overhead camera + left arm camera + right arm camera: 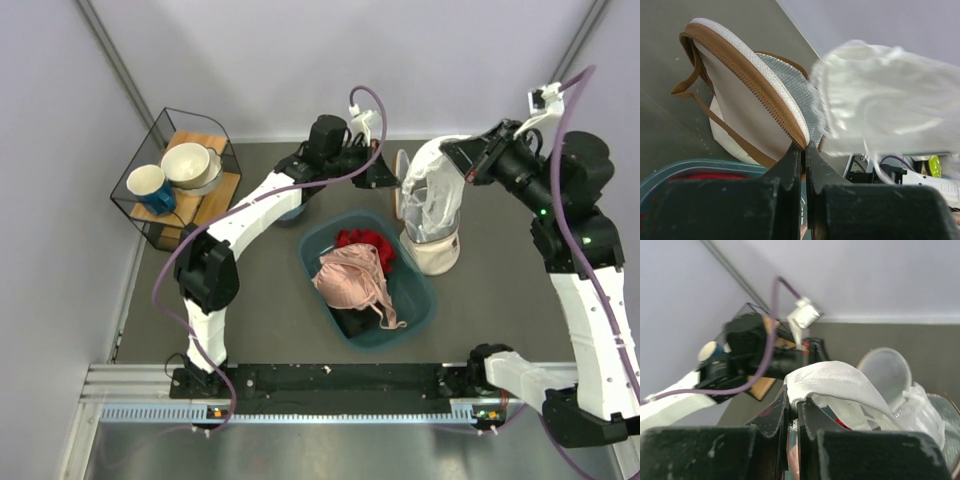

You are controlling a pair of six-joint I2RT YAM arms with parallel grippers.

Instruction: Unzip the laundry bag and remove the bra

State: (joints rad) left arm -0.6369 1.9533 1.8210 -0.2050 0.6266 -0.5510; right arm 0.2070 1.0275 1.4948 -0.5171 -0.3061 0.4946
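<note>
The cream-beige laundry bag (432,256) stands open on the table, right of the teal tub. Its round lid (740,95) with the brown zipper band stands up on edge. My left gripper (392,180) is shut on that zipper rim, as the left wrist view (803,146) shows. My right gripper (455,158) is shut on a white fabric piece (835,382) and holds it up above the bag's mouth (432,190). The pale pink bra (352,278) lies in the teal tub, cups up, apart from both grippers.
The teal plastic tub (420,310) sits at table centre with a red cloth (365,242) and something dark under the bra. A black wire rack (150,215) at the back left holds bowls (190,165) and a blue mug (150,187).
</note>
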